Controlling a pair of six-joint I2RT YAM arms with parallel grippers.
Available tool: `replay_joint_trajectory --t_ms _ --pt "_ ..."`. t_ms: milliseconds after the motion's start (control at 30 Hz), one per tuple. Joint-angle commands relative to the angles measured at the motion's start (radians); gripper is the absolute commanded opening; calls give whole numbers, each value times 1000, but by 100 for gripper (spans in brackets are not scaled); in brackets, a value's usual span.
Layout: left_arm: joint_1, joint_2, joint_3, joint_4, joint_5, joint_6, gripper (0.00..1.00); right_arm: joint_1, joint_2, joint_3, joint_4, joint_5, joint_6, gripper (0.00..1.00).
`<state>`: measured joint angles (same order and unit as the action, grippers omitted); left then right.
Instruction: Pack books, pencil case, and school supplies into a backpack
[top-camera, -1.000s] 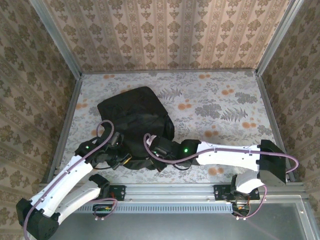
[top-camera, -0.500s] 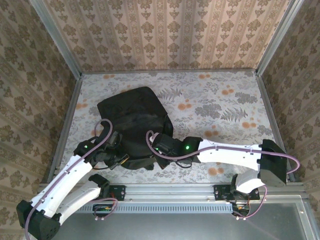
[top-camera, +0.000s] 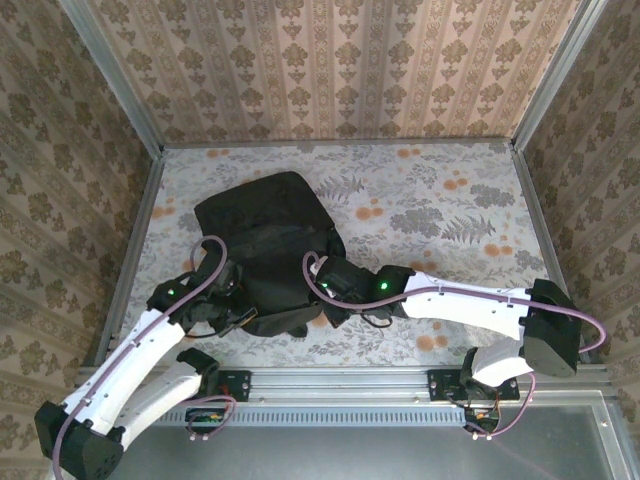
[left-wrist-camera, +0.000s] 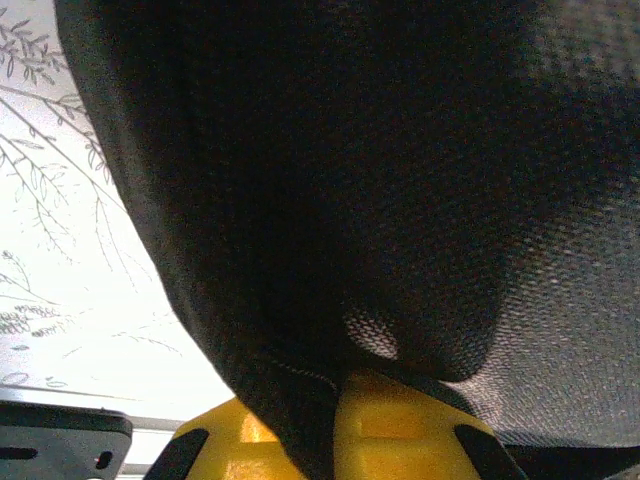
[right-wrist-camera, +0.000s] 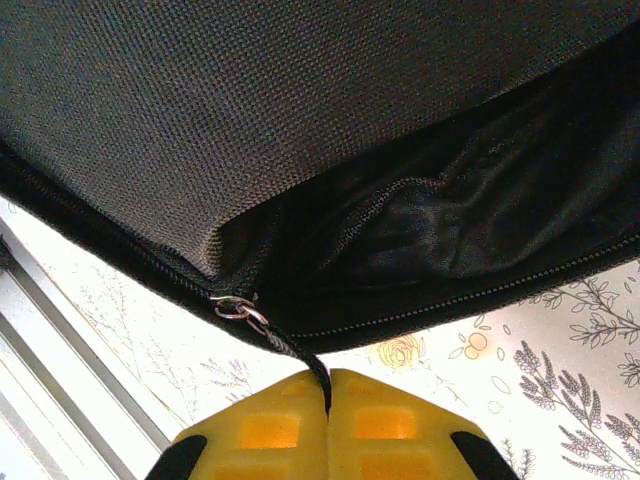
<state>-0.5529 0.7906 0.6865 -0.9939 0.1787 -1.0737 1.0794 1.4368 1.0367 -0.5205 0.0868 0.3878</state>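
Floral-papered walls box in a flowered table, where the large soft black fabric backpack lies toward 9 o'clock. Over the last second the right hand, clamped on the zip-pull strap, has swung toward 3 o'clock, probably running the zip. The left hand pinches the bag's fabric.

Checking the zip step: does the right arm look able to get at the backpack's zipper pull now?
Likely yes: the right gripper is shut on the zipper pull, the black cord hanging from the ring at the backpack opening, with nothing between.
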Motion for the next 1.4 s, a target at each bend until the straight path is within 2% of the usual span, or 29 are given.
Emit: replay_joint_trajectory --t_ms 0,167,367,433,500,667,767,967,1033,1167,1367 --pt "27 40 44 -52 -114 191 0 -29 -39 1 -86 66 -41 0" --pt "39 139 142 -81 -194 358 0 30 -89 -2 21 -68 -41 0" --pt "79 217 261 -100 -241 442 6 88 31 101 116 -167 24 0" --pt "90 230 297 -136 -271 447 11 90 76 130 162 -195 51 0" --pt "132 225 316 -170 -286 449 23 89 128 171 199 -220 62 0" --pt "249 139 320 -248 -252 423 33 97 291 360 185 -260 28 0" --pt "335 70 297 -285 -147 374 36 97 382 482 184 -290 26 0" --pt "363 18 197 -315 -1 223 37 96 497 630 214 -300 66 0" --pt "369 -3 193 -326 -20 201 38 93 515 651 221 -290 72 0" --pt "384 -23 252 -405 -171 183 47 76 534 646 238 -260 97 0" --pt "387 -37 191 -340 -141 152 47 47 528 585 310 -298 154 0"
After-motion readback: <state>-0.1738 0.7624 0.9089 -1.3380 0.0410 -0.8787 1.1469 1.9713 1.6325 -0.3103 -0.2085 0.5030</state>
